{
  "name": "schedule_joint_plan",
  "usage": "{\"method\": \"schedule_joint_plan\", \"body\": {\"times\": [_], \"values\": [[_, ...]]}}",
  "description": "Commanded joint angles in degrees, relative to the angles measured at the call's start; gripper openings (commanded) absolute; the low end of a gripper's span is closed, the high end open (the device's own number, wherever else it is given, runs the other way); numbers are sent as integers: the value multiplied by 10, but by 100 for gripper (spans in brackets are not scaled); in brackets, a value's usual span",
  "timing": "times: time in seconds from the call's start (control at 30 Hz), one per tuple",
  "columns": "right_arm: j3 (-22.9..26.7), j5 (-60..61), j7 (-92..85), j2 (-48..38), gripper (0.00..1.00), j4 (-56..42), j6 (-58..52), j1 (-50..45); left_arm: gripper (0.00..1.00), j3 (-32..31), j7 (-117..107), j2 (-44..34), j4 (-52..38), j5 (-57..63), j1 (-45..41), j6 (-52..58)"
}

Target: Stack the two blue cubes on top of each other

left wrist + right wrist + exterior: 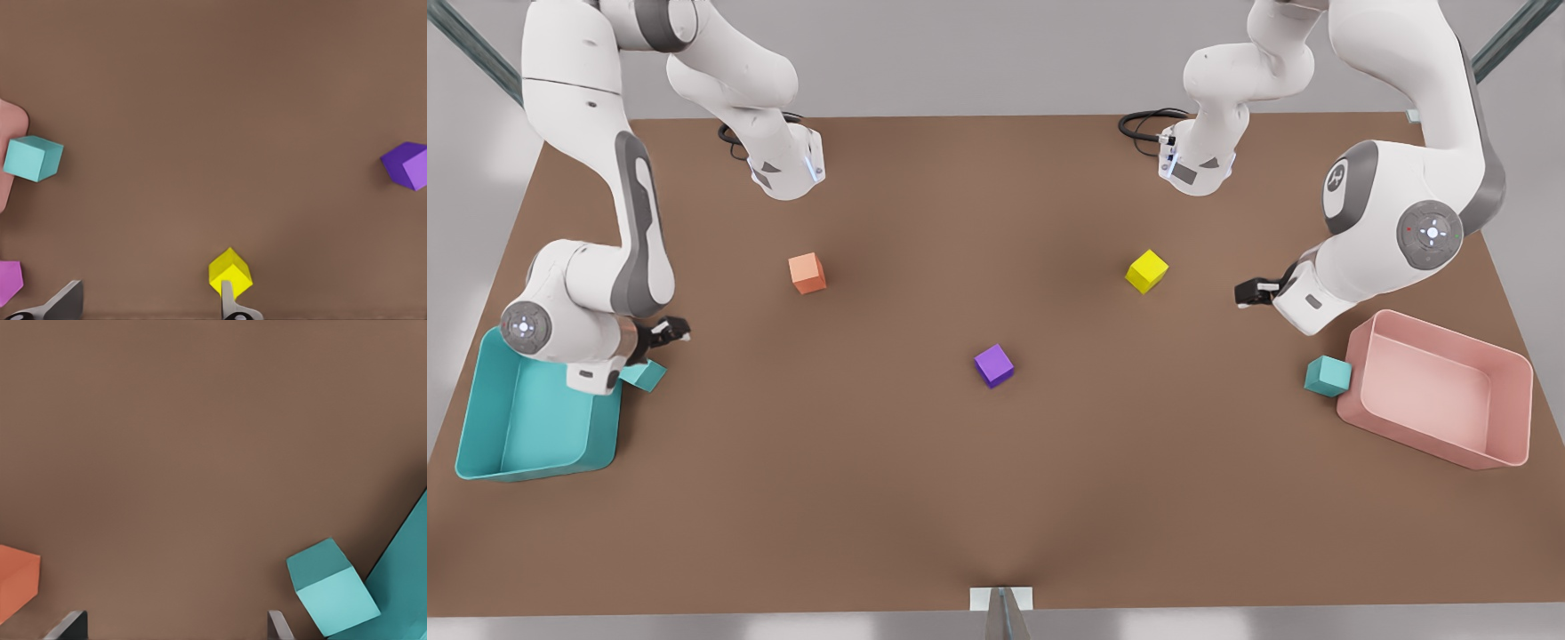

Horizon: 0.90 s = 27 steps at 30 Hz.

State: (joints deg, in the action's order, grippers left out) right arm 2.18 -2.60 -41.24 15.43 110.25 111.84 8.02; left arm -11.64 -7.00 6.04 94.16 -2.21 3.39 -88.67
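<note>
Currently, left gripper [1249,292]: open, empty, front view's right.
Right gripper [673,332]: open, empty, front view's left.
Cubes: one [643,375] touching teal bin [525,436]; other [1328,375] touching pink bin [1440,391].

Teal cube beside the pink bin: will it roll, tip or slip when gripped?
The teal cube has flat faces and sits flat on the table, so it probably won't roll. It looks rigid, so parallel fingers should hold it squarely. The pink bin close beside it may hamper a push.
</note>
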Motion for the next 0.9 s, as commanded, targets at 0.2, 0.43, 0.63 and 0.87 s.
{"method": "schedule_joint_plan", "body": {"times": [0.2, 0.43, 0.63, 0.87], "values": [[2, 6, -435, 44, 100, 5, 131, 46, 100, -1, 26, 0, 0, 0, 0, 18], [26, -2, -437, 76, 100, 5, 167, 46, 100, -1, 26, -1, 0, 0, 0, 18], [38, -2, -437, 97, 100, 5, 191, 46, 100, -3, 25, -1, -20, 1, -1, 34], [42, -2, -432, 118, 100, 4, 215, 46, 100, -2, 26, 4, -20, 1, 1, 34]]}}
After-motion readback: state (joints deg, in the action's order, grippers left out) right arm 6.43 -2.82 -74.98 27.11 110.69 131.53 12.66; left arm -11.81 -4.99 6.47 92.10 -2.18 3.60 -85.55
